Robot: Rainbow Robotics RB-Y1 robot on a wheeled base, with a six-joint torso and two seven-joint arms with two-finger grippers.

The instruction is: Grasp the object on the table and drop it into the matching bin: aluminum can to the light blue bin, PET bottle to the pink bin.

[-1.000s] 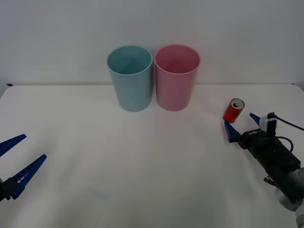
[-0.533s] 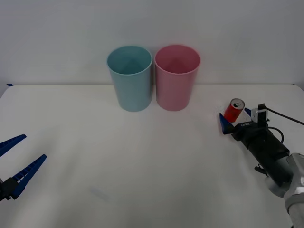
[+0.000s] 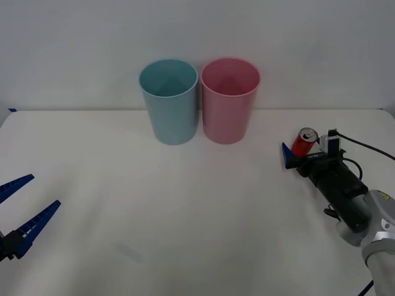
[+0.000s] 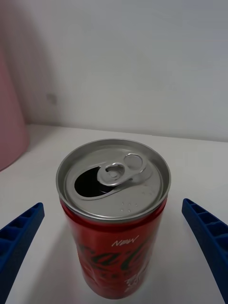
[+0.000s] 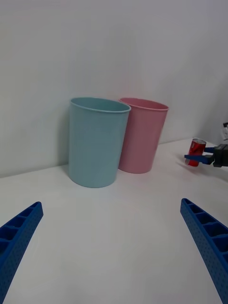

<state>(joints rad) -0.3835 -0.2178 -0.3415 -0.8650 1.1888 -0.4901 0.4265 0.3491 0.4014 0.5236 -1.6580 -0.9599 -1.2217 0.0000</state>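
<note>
The aluminum can (image 3: 304, 142), red with a silver top and an open pull-tab hole, stands upright on the white table (image 3: 185, 216) at the right. My right gripper (image 3: 303, 148) is open, with one blue finger on each side of the can. In the right wrist view the can (image 4: 114, 213) sits between the fingers (image 4: 19, 237), and gaps show on both sides. The light blue bin (image 3: 169, 100) and the pink bin (image 3: 229, 98) stand side by side at the back centre. My left gripper (image 3: 43, 191) waits open at the near left.
In the left wrist view the light blue bin (image 5: 97, 142), the pink bin (image 5: 142, 135), the can (image 5: 195, 152) and the right gripper (image 5: 202, 156) stand ahead over bare tabletop. A black cable (image 3: 364, 147) trails from the right wrist. A plain wall (image 3: 197, 31) backs the table.
My right gripper has slid forward toward the can, so that its open fingers now flank it. The can, the bins and the left arm have stayed put.
</note>
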